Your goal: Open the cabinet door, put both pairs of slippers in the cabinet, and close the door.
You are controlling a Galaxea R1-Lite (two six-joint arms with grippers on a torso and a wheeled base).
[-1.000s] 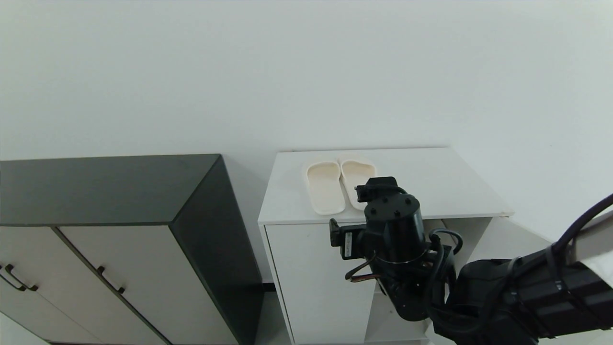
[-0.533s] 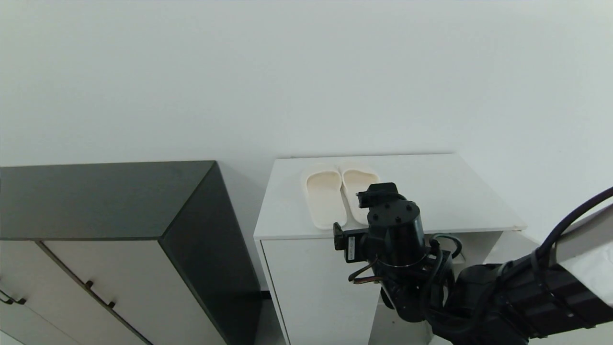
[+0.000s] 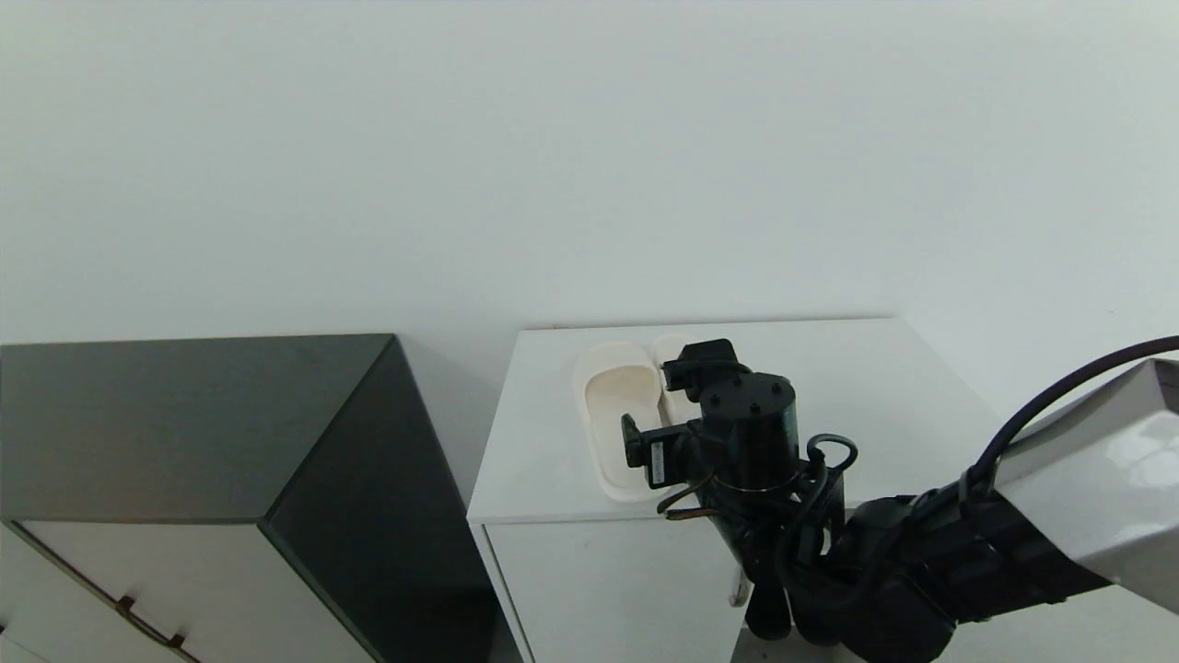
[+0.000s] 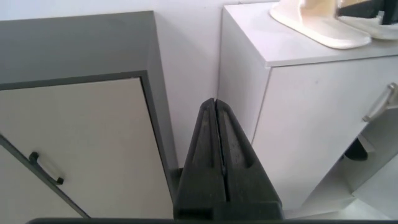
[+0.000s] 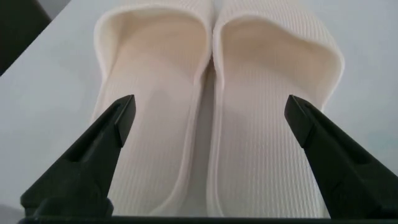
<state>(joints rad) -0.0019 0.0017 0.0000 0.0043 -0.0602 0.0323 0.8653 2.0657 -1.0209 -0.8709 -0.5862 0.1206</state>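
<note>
A pair of cream slippers [image 3: 615, 416] lies side by side on top of the white cabinet [image 3: 884, 387]. My right gripper [image 5: 210, 107] hovers open just above them, one finger over each slipper [image 5: 267, 130], and grips nothing. In the head view the right wrist covers most of the right-hand slipper. My left gripper [image 4: 216, 111] is shut and empty, held low before the gap between the two cabinets. The left wrist view has the slippers [image 4: 311, 23] on the white cabinet's top, a door front [image 4: 311, 124] with a metal handle [image 4: 379, 102], and an open compartment past it.
A dark grey cabinet [image 3: 203, 414] with beige doors and dark handles [image 4: 46, 168] stands just left of the white one. A white wall rises behind both. A dark shape [image 4: 357, 149] sits inside the open compartment; I cannot tell what it is.
The head camera has shifted, so both cabinets sit lower in the picture. My right arm has moved further over the slippers.
</note>
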